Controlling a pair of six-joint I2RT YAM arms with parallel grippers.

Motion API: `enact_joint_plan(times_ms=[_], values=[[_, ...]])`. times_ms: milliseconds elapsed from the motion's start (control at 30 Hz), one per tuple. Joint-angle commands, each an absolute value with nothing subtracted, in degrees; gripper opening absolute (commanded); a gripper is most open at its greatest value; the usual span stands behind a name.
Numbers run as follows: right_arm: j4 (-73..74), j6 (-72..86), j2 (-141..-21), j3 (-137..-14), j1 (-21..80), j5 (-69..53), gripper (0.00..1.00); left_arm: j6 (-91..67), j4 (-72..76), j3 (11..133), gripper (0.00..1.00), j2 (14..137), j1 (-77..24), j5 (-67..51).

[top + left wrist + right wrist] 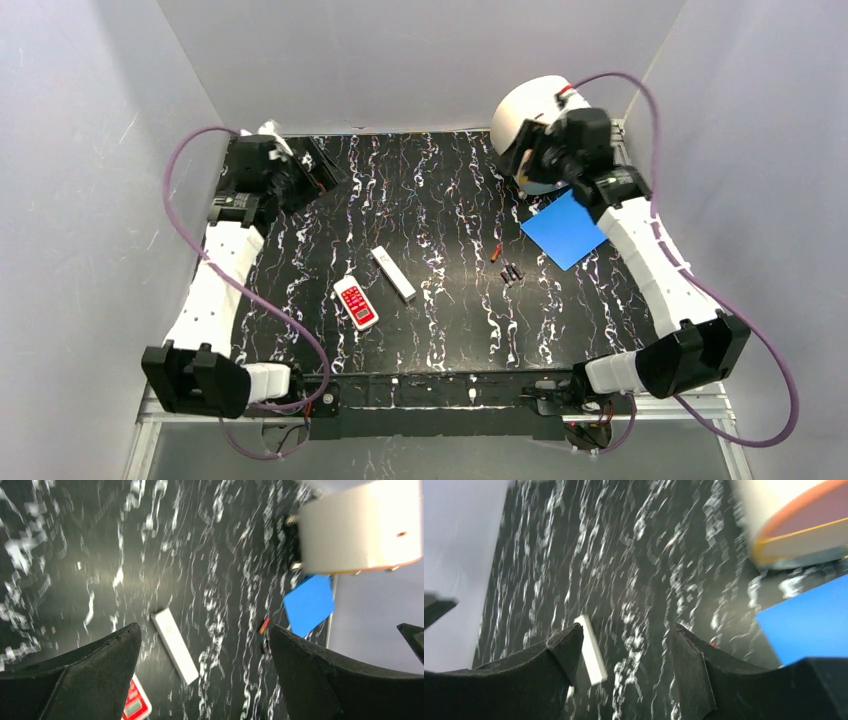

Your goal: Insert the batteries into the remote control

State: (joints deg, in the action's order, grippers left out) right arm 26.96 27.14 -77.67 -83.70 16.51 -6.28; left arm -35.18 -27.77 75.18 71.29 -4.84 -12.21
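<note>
l jaws wide open, r jaws partly open, both empty. remote control (393, 273) lies mid bench (440, 180), batteries (508, 270) loose to its right. risk: tiny round cells roll or squirt out of a pinch.

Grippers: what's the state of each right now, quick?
Left gripper: open wide, holding nothing.
Right gripper: open, holding nothing.

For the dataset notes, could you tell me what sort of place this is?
Probably a robot test cell: pale walls enclose a marbled table, left arm and right arm mounted at its edge.
</note>
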Motion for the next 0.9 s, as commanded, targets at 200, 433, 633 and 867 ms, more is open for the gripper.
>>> enact_joint_plan(times_ms=[200, 433, 633, 867], values=[[20.72, 20.41, -77.06, -73.18, 38.17, -0.27, 0.72, -42.24, -39.12, 65.73, 0.98, 78.77, -20.35, -6.12], [12.78, 12.47, -83.15, -66.66, 49.34, 5.07, 0.77, -44.56, -37.75, 66.09, 0.98, 85.45, -19.52, -6.17], [13.59, 13.18, -97.85, -73.71, 56.02, 3.3, 0.79, -43.31, -38.95, 65.97, 0.95, 83.08, -11.09, -7.05], [18.19, 15.91, -111.5, -84.92, 59.04, 5.25, 0.75, -41.0, -38.74, 65.75, 0.89, 80.15, -2.28, -9.27]])
